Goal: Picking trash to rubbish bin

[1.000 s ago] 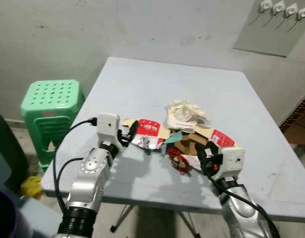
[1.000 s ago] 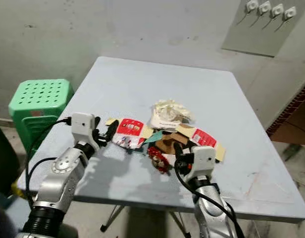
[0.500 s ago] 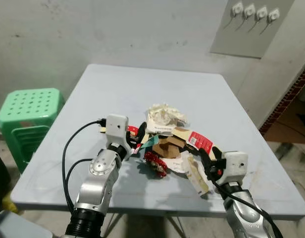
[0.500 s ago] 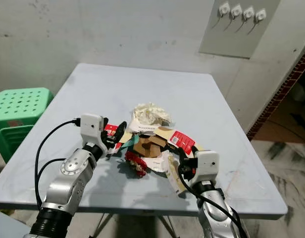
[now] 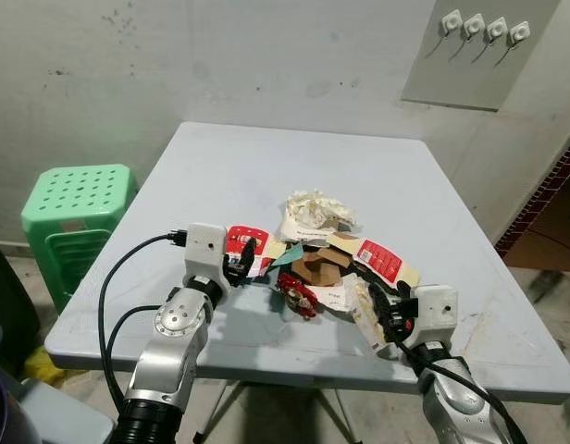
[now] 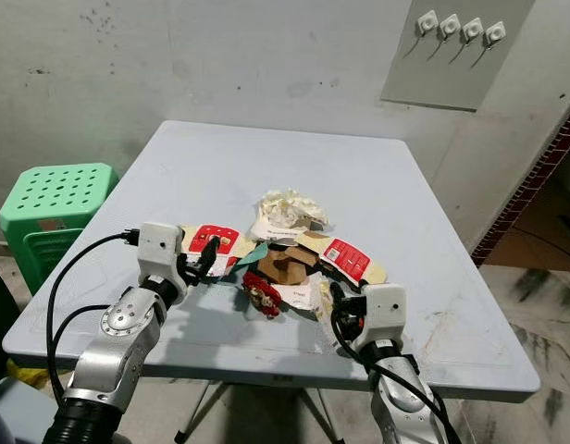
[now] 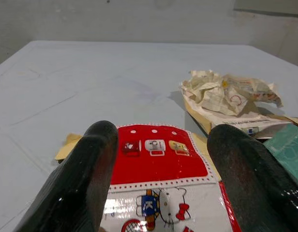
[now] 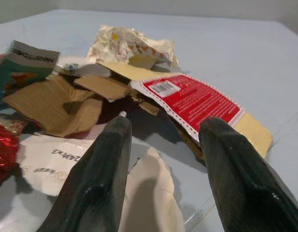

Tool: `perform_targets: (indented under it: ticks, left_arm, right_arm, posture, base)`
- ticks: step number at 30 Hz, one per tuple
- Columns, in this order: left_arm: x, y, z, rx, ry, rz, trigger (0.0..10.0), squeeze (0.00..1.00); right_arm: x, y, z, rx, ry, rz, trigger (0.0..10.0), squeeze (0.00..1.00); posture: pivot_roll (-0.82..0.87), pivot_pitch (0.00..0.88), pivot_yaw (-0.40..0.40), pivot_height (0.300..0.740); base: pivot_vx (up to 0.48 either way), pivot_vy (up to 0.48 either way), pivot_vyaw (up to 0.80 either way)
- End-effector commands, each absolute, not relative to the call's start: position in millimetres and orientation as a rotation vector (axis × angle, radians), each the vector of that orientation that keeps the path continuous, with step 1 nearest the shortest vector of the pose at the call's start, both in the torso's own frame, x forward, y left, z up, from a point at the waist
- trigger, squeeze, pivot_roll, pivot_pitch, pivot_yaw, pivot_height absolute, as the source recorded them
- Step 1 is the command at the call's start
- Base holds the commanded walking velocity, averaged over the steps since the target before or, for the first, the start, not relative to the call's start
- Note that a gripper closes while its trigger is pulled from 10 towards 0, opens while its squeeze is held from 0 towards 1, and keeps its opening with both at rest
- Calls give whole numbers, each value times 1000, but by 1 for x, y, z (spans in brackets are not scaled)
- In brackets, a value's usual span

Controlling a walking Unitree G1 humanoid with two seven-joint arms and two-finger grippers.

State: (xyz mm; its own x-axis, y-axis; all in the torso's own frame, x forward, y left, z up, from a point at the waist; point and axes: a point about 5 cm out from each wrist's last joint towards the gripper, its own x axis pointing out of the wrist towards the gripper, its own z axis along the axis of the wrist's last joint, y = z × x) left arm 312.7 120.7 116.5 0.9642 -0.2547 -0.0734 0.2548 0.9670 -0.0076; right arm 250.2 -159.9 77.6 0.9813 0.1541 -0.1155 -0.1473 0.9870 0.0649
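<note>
— What does the trash look like?
— A pile mid-tabletop [image 5: 266, 166]: crumpled cream paper [image 5: 315, 209], torn brown cardboard [image 5: 317, 269], red-and-white glossy wrapper [image 7: 161, 166].
— The jaws?
— Left gripper [image 7: 161, 193] wide astride that wrapper; right gripper [image 8: 163, 159] wide over a white scrap [image 8: 149, 193].

Pale grey table [image 5: 266, 166], and the trash sits heaped near its front edge: crumpled paper wad [image 5: 315, 209] at the far side of brown cardboard scraps [image 5: 319, 268], red-and-white packet [image 5: 245, 250] to their left, shiny red wrapper [image 5: 297, 294] just in front.
</note>
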Motion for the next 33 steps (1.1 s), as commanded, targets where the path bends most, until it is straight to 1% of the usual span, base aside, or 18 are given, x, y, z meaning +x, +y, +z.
perform_targets:
  ticks: [1,3,10,16,18,19,29,33]
  left_arm:
    - [312,119,123,3,44,-272,10000,0]
    - [310,121,124,-25,38,-272,10000,0]
    - [309,118,125,-22,35,-281,10000,0]
    - [308,117,128,-35,26,-304,10000,0]
    - [309,118,129,-42,22,-302,10000,0]
    - [309,118,129,-42,22,-303,10000,0]
    - [308,117,129,-59,31,-297,10000,0]
    - [310,118,129,-90,41,-250,10000,0]
  right_arm:
    - [250,-165,83,63,104,131,10000,1000]
    - [248,-163,84,104,87,163,10000,1000]
    - [248,-160,86,126,67,182,10000,1000]
    - [248,-162,87,103,68,162,10000,1000]
    - [249,-164,86,77,67,143,10000,1000]
    - [249,-163,86,91,68,152,10000,0]
    - [248,-161,84,116,85,159,10000,0]
    - [248,-161,85,85,73,168,10000,0]
  posture:
    - [-47,0,-66,740]
    - [-44,0,-64,740]
    - [-44,0,-59,740]
    - [-45,0,-55,740]
    - [-44,0,-55,740]
    - [-44,0,-55,740]
    - [-45,0,-59,740]
    - [-47,0,-60,740]
  base:
    - [0,0,0]
    - [0,0,0]
    - [0,0,0]
    - [0,0,0]
    - [0,-480,0]
    - [0,-480,0]
    - [0,-480,0]
    - [0,0,0]
